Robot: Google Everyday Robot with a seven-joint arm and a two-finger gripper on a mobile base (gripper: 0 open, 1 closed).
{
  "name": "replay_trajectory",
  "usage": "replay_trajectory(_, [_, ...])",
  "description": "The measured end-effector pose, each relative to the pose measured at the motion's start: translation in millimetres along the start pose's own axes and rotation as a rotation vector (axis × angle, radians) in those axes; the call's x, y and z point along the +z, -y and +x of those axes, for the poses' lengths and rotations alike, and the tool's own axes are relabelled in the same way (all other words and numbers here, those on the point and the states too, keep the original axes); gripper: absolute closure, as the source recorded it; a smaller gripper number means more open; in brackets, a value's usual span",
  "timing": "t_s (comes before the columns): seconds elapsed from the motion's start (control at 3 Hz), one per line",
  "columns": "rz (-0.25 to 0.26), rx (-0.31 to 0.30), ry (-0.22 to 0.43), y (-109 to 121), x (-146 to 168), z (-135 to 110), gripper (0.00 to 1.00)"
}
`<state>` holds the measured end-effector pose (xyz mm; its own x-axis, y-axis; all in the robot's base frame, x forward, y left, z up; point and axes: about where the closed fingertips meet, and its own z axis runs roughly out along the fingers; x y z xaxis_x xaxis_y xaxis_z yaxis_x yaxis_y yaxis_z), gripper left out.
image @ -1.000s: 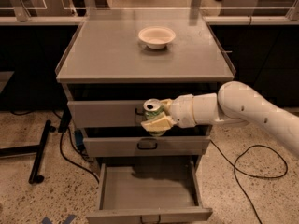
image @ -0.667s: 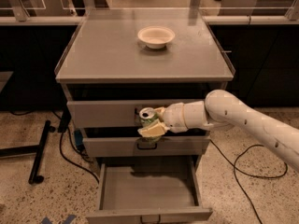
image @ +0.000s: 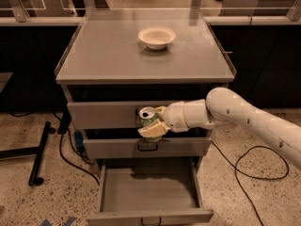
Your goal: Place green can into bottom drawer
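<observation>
The green can (image: 148, 120) with a silver top is held upright in my gripper (image: 151, 125), whose pale fingers are shut around it. The white arm reaches in from the right. The can hangs in front of the top drawer's face, above the middle drawer's handle. The bottom drawer (image: 149, 192) is pulled out open below it, a shallow grey tray with nothing inside, its small dark handle at the front edge.
A white bowl (image: 156, 36) sits on the grey cabinet top (image: 103, 51). The middle drawer (image: 146, 147) is shut. A black stand leg (image: 37, 159) and cables lie on the speckled floor to the left; another cable loops on the right.
The gripper with the can has moved left and slightly lower across the drawer fronts, now centred over the open bottom drawer.
</observation>
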<state>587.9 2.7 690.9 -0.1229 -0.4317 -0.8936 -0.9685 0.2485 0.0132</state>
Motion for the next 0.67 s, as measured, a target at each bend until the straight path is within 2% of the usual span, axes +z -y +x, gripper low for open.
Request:
replay_trajectory(0.33, [0.019,-0.014,-0.013,-21.2,-6.1,0.6,1.0])
replay_trajectory(0.67, [0.022,0.013,0.005,-57.2,10.4,45.5,1.0])
